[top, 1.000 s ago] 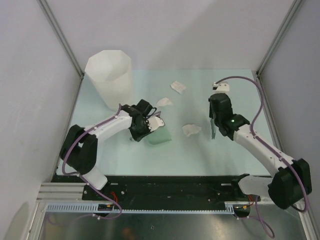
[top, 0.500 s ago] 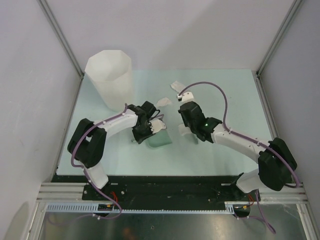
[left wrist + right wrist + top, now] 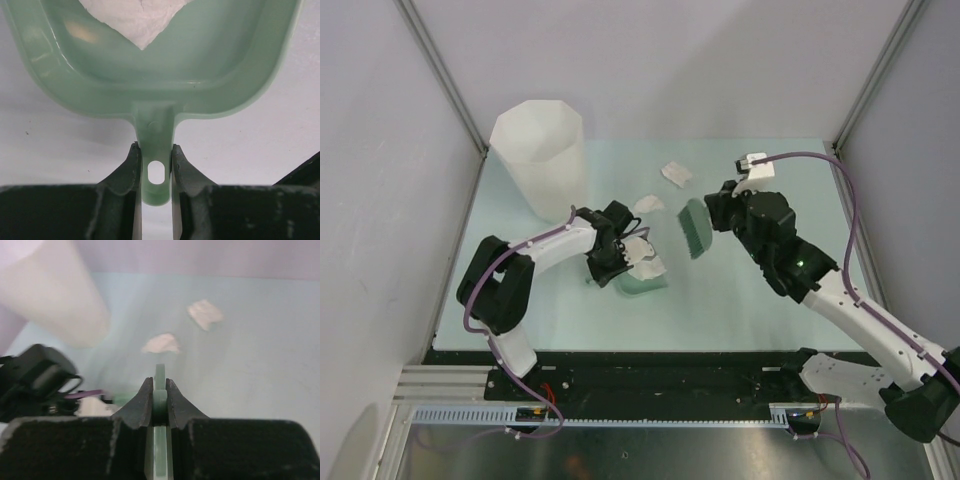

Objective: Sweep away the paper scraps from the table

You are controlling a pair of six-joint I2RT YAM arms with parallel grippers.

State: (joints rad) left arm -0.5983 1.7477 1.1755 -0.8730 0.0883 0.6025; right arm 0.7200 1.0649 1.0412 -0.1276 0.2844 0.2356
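Green dustpan (image 3: 160, 75) clamped by left claw (image 3: 156, 150), brush (image 3: 695, 228) by right claw (image 3: 159, 387).
Scraps (image 3: 647, 204) lie at the table's (image 3: 720, 300) middle, bin (image 3: 538, 155) by its left edge.

Scrap (image 3: 648, 266) now in dustpan (image 3: 636, 285) (brush (image 3: 695, 229) aloft)

text: none legible | labels: none | numbers: none | signs: none

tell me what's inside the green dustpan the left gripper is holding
One crumpled white paper scrap lies in the dustpan. The left wrist view cuts off the pan's front, and from above the left gripper covers its rear, so more could be hidden.
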